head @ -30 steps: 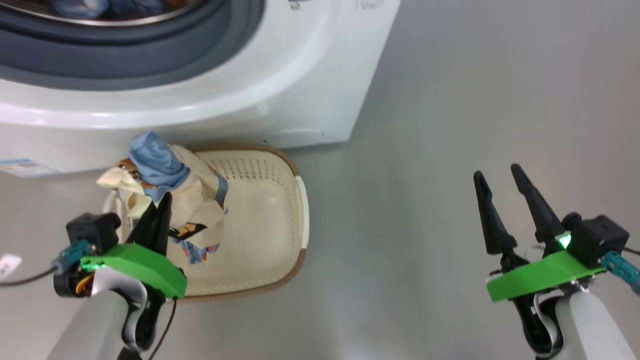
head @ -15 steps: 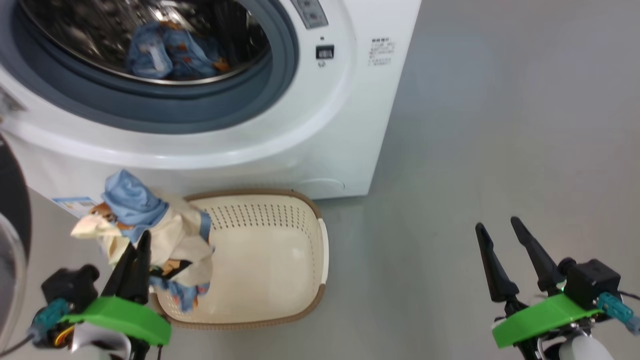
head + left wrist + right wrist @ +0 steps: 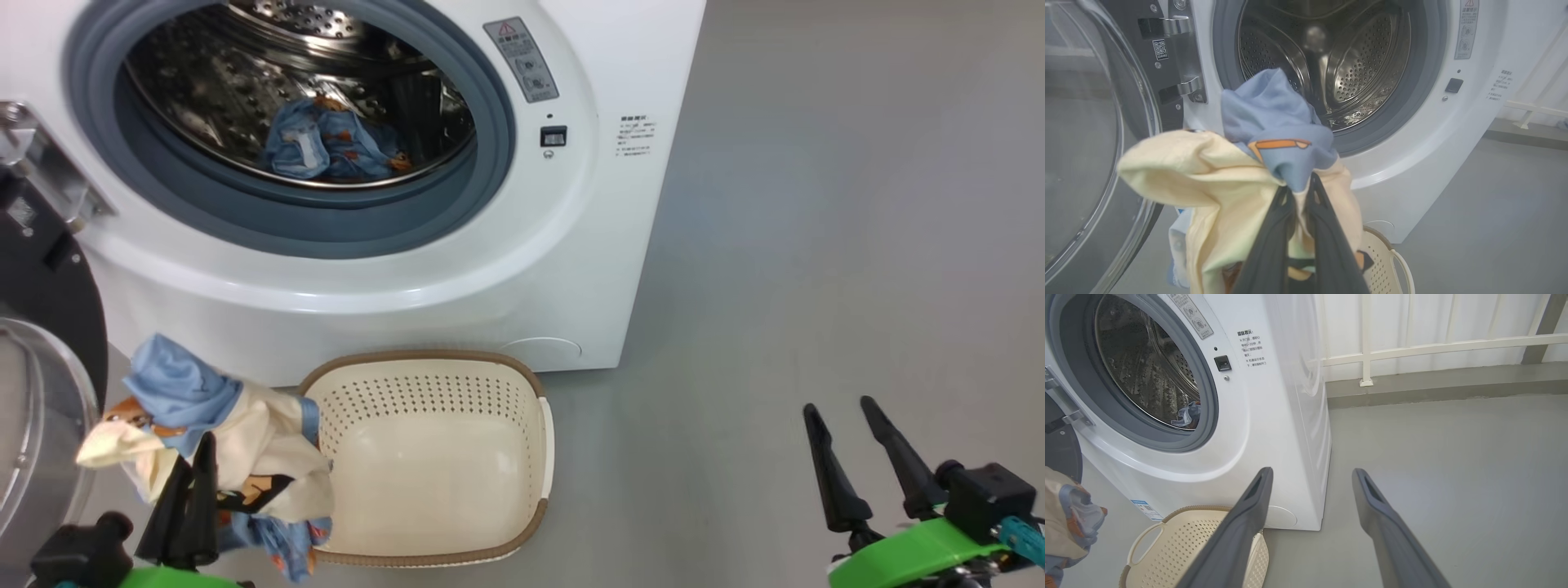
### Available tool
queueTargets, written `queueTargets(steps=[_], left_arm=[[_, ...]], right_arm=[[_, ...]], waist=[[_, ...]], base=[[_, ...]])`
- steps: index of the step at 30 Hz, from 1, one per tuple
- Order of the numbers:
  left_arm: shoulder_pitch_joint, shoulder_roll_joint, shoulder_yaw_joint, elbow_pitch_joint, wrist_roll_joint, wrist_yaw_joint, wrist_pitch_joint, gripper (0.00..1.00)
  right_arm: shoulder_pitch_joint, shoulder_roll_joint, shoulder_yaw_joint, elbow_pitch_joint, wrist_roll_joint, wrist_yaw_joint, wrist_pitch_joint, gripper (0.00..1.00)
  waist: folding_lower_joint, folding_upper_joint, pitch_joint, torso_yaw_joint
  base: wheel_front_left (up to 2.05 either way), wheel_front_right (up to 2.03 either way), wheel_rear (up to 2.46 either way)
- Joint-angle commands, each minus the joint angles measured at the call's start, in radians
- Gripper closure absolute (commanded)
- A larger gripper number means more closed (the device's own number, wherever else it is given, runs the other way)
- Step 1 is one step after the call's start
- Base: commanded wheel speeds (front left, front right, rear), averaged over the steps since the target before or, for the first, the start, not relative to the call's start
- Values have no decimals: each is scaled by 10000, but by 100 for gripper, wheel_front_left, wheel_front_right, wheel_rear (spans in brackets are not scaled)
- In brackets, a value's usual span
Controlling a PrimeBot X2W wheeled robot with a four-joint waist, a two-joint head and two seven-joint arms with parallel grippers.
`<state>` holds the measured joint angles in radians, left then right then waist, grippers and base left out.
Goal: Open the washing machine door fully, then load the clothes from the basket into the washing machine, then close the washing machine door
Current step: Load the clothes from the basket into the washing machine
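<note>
The clothes [image 3: 237,441], a bundle of light blue printed fabric and cream cloth, hang raised at the near left, over the left end of the basket [image 3: 535,408] and in front of the washing machine [image 3: 457,278], lower than its opening. The left gripper [image 3: 1299,192] is clamped on this bundle: its two dark fingers are pressed close together with cream cloth pinched between them, the blue fabric bunched over the tips and the rest drooping down past the fingers. A second blue printed garment [image 3: 326,151] lies at the bottom of the steel drum [image 3: 237,82], inside the grey-blue seal [image 3: 326,237]. The basket stands on the grey floor [image 3: 775,245], just in front of the machine's lower front panel. The washing machine door [image 3: 45,269] stands swung open at the far left on its hinges, its glass bowl [image 3: 33,425] just left of the held bundle. The right gripper [image 3: 838,406] sits at the near right over bare floor, well apart from the basket, its fingers spread wide with nothing between them.
</note>
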<state>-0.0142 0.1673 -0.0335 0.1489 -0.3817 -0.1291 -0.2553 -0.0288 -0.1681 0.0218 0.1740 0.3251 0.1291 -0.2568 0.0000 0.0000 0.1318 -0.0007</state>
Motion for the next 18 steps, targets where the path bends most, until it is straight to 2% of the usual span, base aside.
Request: queueTargets(steps=[1,11,18], left_arm=[[-38,120,492,-442,119,-15,-64,100],[610,-206,775,-1201,332,-15,-64,100],[56,-229,694,-1206,219,-15,-64,100]], right_arm=[[86,-158,149,-274,199,16,-49,0],[273,-229,-89,-366,205,16,-49,0],[76,-147,-167,-493,157,16,-49,0]], waist=[[0,0,-68,72],[0,0,-117,134],[0,0,398,67]], base=[[0,0,0],[0,0,0],[0,0,0]])
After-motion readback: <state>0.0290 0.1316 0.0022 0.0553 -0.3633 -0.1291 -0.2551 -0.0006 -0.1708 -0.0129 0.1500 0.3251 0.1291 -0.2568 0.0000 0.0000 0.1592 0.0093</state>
